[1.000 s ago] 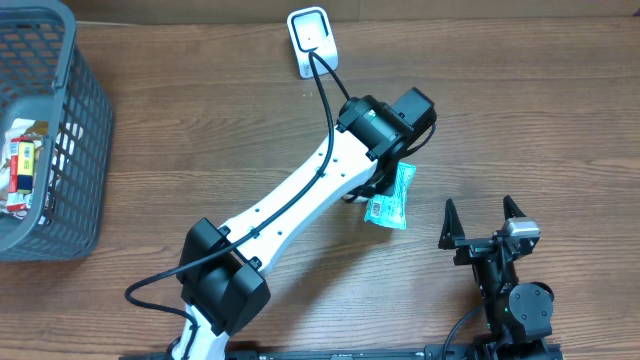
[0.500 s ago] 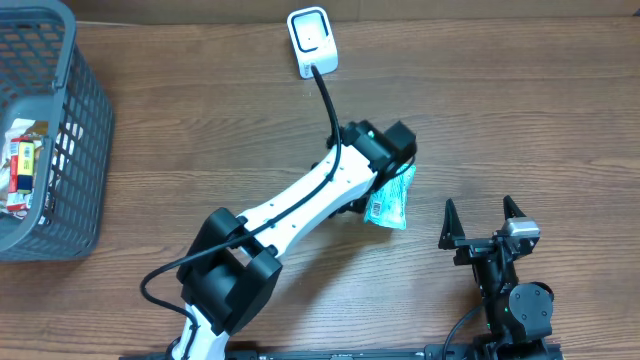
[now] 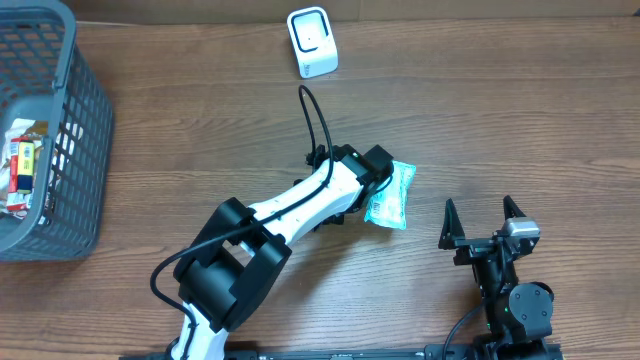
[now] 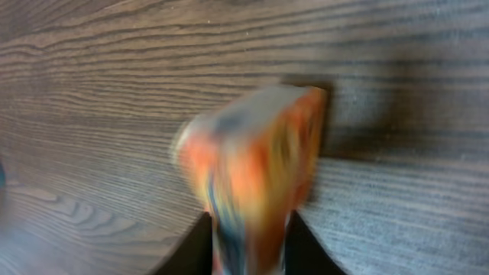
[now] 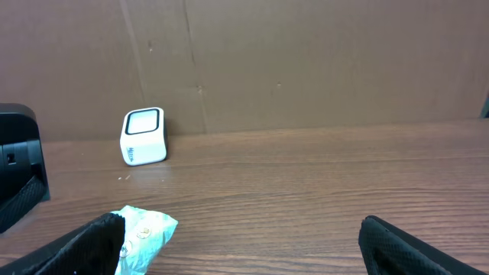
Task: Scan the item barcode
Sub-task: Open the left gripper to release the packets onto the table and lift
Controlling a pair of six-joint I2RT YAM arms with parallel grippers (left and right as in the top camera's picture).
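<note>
Left gripper (image 4: 248,243) straddles the near end of a blurred, brightly printed snack packet (image 3: 392,195), a dark finger on each side, though the wrist view is too smeared to tell whether the jaws are pinching it or standing slightly off it. Around it spreads a brown wooden table (image 3: 520,110), with a grey mesh basket (image 3: 85,120) of other goods at the far left edge. Reaching diagonally from its near-left base toward the right, the white left arm (image 3: 300,205) has its wrist bent down over the printed packet and a black cable looped above it. At near right the right gripper (image 3: 479,208) sits parked, jaws spread wide and holding nothing. Lying right of centre on the wood, a second, teal packet has its long axis running near to far with a slight tilt. Well apart from it, far and a little left, is the small white scanner (image 3: 312,42), so the left arm looks nearer for the presentation.
</note>
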